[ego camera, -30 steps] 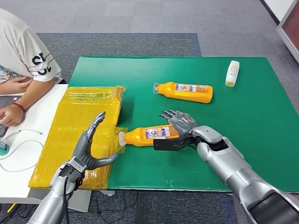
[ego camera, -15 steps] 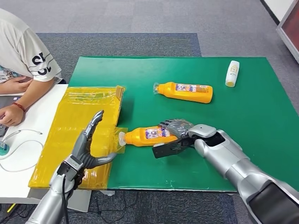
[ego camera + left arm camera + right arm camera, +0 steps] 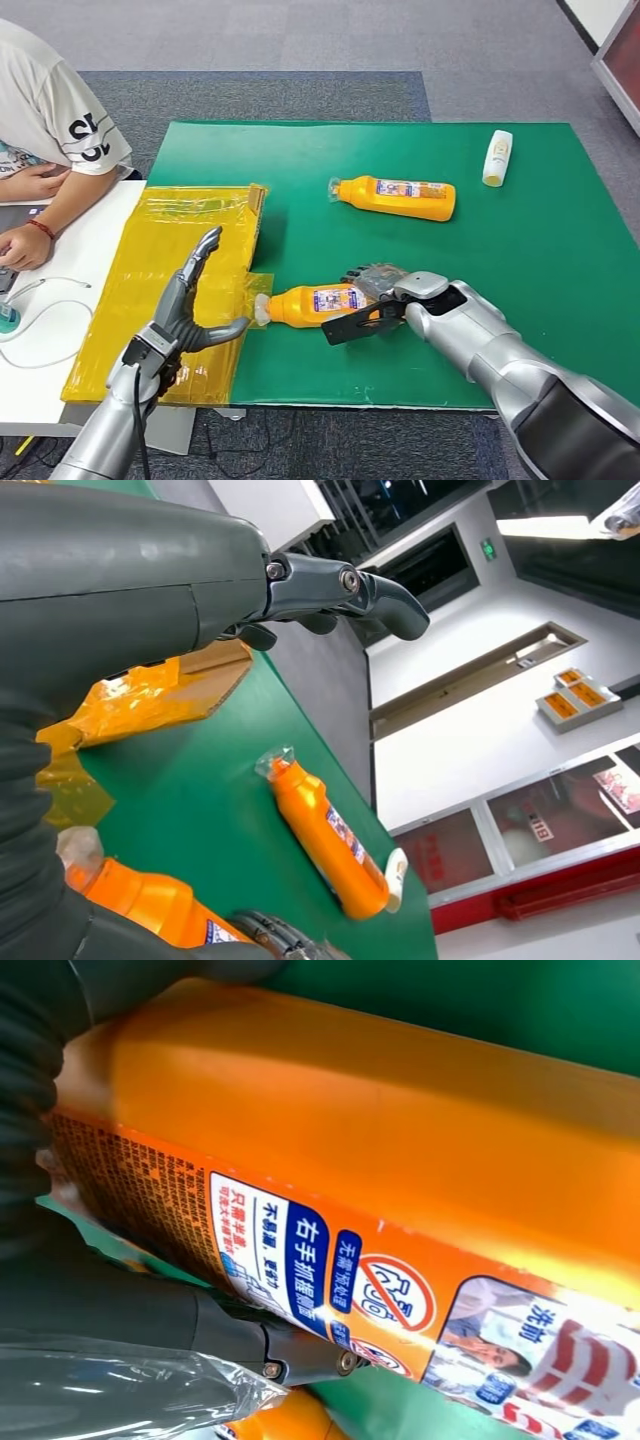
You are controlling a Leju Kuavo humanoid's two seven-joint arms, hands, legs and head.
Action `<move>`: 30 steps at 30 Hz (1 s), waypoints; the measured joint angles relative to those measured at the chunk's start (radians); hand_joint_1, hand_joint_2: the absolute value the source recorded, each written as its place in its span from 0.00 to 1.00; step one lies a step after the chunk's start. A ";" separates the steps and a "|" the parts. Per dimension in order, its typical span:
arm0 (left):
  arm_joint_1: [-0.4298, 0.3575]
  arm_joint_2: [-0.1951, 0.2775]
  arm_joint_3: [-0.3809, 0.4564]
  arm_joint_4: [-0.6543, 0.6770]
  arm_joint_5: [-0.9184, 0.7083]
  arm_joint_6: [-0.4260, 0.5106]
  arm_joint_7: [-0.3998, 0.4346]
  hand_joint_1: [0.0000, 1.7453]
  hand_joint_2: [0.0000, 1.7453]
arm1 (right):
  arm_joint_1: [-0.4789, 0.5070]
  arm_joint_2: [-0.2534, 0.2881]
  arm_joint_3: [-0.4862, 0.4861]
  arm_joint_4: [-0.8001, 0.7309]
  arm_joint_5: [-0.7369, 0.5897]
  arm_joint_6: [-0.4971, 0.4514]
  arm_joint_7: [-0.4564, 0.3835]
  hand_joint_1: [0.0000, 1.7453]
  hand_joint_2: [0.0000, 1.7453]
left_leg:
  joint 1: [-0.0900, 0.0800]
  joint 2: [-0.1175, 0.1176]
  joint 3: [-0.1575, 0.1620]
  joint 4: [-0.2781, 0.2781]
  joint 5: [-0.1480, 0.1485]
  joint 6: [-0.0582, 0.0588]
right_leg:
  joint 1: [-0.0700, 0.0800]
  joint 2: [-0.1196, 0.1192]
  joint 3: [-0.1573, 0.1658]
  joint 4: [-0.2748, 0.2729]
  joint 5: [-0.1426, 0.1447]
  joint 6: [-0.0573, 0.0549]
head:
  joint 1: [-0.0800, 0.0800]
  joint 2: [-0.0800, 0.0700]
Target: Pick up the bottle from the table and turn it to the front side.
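Near orange bottle (image 3: 321, 303) lies on its side on the green surface (image 3: 528, 260), cap end toward the yellow plastic sheet (image 3: 162, 270), its wrapped cap touching the sheet's edge. Right hand (image 3: 375, 296) grasps the bottle's base end: fingers curled over the top, dark thumb (image 3: 355, 324) running along the near side. In the right wrist view, the orange body and label (image 3: 340, 1270) press against the hand, the fingers just under the label. Left hand (image 3: 185, 310) hovers above the yellow sheet, released, fingers spread and pointing up, thumb out toward the bottle cap, touching nothing. Second orange bottle (image 3: 394, 197) lies farther back, well apart. Small white bottle (image 3: 496, 158) lies near the far right corner.
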State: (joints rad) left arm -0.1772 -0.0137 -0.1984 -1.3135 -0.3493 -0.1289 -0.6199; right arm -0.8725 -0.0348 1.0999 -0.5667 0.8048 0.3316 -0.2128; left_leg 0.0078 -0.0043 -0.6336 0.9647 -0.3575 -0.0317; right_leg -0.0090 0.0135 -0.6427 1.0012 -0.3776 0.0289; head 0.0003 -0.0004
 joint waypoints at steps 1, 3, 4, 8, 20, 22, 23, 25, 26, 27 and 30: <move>-0.002 0.000 -0.001 0.002 0.001 0.000 0.000 0.00 1.00 | -0.001 0.000 0.001 0.004 -0.005 -0.002 0.000 0.00 1.00 | 0.000 0.000 0.000 0.000 0.000 0.000 | 0.000 0.000 0.000 0.000 0.000 0.000 | 0.000 0.000; -0.005 0.000 -0.003 0.004 0.003 0.001 0.000 0.00 1.00 | -0.001 0.001 0.002 0.009 -0.016 -0.007 0.001 0.00 1.00 | 0.000 0.000 0.000 0.000 0.000 0.000 | 0.000 0.000 0.000 0.000 0.000 0.000 | 0.000 0.000; -0.005 0.000 -0.004 0.005 0.004 0.001 0.000 0.00 1.00 | -0.001 0.001 0.003 0.011 -0.022 -0.009 0.001 0.06 1.00 | 0.000 0.000 0.000 0.000 0.000 0.000 | 0.000 0.000 0.000 0.000 0.000 0.000 | 0.000 0.000; -0.005 0.000 -0.005 0.006 0.005 0.003 0.000 0.00 1.00 | -0.001 0.001 0.003 0.014 -0.043 -0.019 0.002 0.61 1.00 | 0.000 0.000 0.000 0.000 0.000 0.000 | 0.000 0.000 0.000 0.000 0.000 0.000 | 0.000 0.000; -0.004 0.001 -0.006 0.007 0.005 0.006 0.000 0.00 1.00 | 0.008 -0.007 -0.012 0.015 -0.094 -0.089 -0.005 1.00 1.00 | 0.000 0.000 0.000 0.000 0.001 0.000 | 0.000 0.000 0.000 0.000 0.001 0.000 | 0.000 0.000; -0.001 0.001 -0.006 0.008 0.005 0.006 0.000 0.00 1.00 | 0.014 -0.014 -0.023 0.015 -0.102 -0.101 -0.013 1.00 1.00 | 0.000 0.000 0.000 0.000 0.001 0.000 | 0.000 0.000 0.000 0.000 0.001 0.001 | 0.000 0.000; 0.000 0.001 -0.006 0.010 0.005 0.006 0.000 0.00 1.00 | 0.016 -0.017 -0.026 0.015 -0.104 -0.104 -0.016 1.00 1.00 | 0.000 0.000 0.000 0.000 0.001 0.000 | 0.000 0.000 0.000 0.000 0.001 0.001 | 0.000 0.000; 0.000 0.002 -0.006 0.012 0.005 0.006 0.000 0.00 1.00 | 0.017 -0.021 -0.031 0.015 -0.106 -0.108 -0.019 1.00 1.00 | 0.000 0.000 0.000 0.000 0.001 0.000 | 0.000 0.000 0.000 0.000 0.001 0.001 | 0.000 0.000; 0.000 0.002 -0.006 0.014 0.005 0.006 0.000 0.00 1.00 | 0.018 -0.022 -0.033 0.015 -0.108 -0.110 -0.020 1.00 1.00 | 0.000 0.000 0.000 0.000 0.001 0.000 | 0.000 0.000 0.000 0.000 0.001 0.001 | 0.000 0.000; 0.001 0.002 -0.006 0.015 0.005 0.006 0.000 0.00 1.00 | 0.019 -0.023 -0.035 0.015 -0.110 -0.112 -0.022 1.00 1.00 | 0.000 0.000 0.000 0.000 0.001 0.000 | 0.000 0.000 0.000 0.000 0.001 0.001 | 0.000 0.000; 0.001 0.002 -0.006 0.018 0.005 0.006 0.000 0.00 1.00 | 0.025 -0.025 -0.047 0.015 -0.125 -0.126 -0.031 1.00 1.00 | 0.000 0.000 0.000 0.000 0.001 0.000 | 0.000 0.000 0.000 0.000 0.001 0.001 | 0.000 0.000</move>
State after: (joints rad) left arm -0.1765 -0.0122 -0.2045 -1.2960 -0.3441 -0.1225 -0.6204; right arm -0.8474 -0.0601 1.0529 -0.5517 0.6800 0.2060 -0.2435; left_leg 0.0078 -0.0043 -0.6333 0.9650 -0.3567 -0.0312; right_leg -0.0090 0.0136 -0.6423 1.0010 -0.3764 0.0294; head 0.0003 -0.0004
